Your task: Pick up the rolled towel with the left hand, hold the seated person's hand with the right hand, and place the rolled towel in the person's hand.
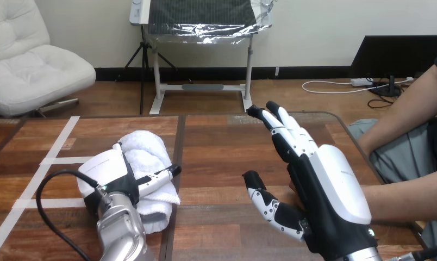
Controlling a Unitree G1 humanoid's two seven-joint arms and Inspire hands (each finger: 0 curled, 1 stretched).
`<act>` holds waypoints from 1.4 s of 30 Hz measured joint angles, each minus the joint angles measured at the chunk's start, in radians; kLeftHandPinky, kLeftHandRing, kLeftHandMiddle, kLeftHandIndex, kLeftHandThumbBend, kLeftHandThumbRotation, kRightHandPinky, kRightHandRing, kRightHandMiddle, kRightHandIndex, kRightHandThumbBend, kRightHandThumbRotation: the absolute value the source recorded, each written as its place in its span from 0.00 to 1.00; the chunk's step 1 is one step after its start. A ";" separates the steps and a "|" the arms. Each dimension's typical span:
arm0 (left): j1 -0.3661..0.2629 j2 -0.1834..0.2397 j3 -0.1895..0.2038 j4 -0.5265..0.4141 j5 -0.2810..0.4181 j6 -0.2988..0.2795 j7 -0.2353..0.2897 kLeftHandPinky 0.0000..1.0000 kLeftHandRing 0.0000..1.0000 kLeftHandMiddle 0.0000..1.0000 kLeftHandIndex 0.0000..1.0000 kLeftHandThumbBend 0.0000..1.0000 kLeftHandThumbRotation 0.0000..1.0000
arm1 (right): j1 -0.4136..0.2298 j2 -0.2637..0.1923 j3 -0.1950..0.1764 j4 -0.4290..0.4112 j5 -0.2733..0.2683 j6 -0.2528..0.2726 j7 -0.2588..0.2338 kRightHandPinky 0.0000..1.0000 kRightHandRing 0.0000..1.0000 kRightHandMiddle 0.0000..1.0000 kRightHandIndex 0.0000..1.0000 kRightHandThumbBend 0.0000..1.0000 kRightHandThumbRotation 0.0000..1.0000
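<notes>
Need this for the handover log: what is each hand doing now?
Left hand: on the rolled towel, grip cannot be told.
Right hand: open, holding nothing.

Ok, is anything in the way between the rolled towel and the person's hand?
Nothing lies on the table between them. Only the robot's open right hand stands upright in that path, in front of the end of the person's forearm. The left hand rests on the rolled towel.

Table centre (216,163) lies open (towel (147,148) at left).
</notes>
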 measured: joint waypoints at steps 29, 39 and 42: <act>-0.105 0.049 -0.141 0.113 0.059 0.097 -0.067 0.13 0.20 0.31 0.72 0.91 0.80 | 0.000 0.000 -0.012 -0.001 0.001 0.002 0.008 1.00 1.00 1.00 0.88 0.29 0.00; -0.105 0.060 -0.131 0.108 0.037 0.074 -0.014 0.12 0.19 0.29 0.57 0.79 0.58 | 0.000 -0.001 -0.015 -0.001 0.002 0.001 0.008 1.00 1.00 1.00 0.87 0.30 0.00; -0.102 0.060 -0.123 0.103 0.023 0.058 0.012 0.13 0.20 0.30 0.55 0.76 0.52 | 0.000 -0.002 -0.016 -0.001 0.002 0.001 0.008 1.00 1.00 1.00 0.85 0.30 0.00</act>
